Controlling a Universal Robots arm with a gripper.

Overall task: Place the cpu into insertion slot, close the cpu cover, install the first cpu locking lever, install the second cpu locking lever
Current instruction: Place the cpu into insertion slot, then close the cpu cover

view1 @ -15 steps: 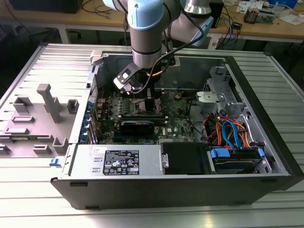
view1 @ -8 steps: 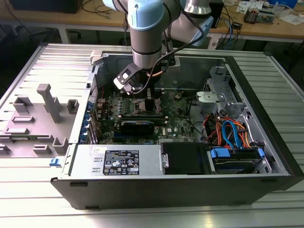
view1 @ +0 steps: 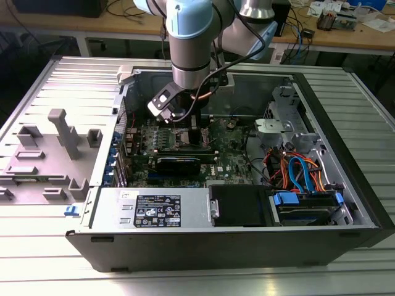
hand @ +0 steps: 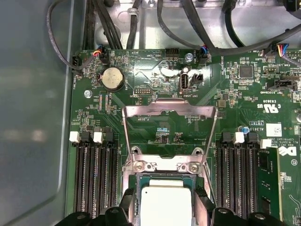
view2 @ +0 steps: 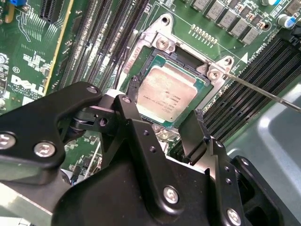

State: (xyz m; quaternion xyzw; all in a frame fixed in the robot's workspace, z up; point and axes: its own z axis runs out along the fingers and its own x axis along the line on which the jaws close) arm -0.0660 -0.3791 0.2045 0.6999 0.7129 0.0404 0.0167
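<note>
cpu (view2: 167,92) sat flat in the insertion slot (view2: 141,52), directly under the claw (view2: 160,112), which straddled its near edge; couldn't tell if clamped or clear. cpu cover (hand: 169,111) stood raised on the slot's far side, not yet closed.

Surface: a silvery ribbed metal table (view1: 345,274) carried everything.
Centre: an open computer case (view1: 185,250) lay on it.
Exterior view's left: a grey panel (view1: 37,185) bearing upright blocks (view1: 65,132) lay just beside the case.
</note>
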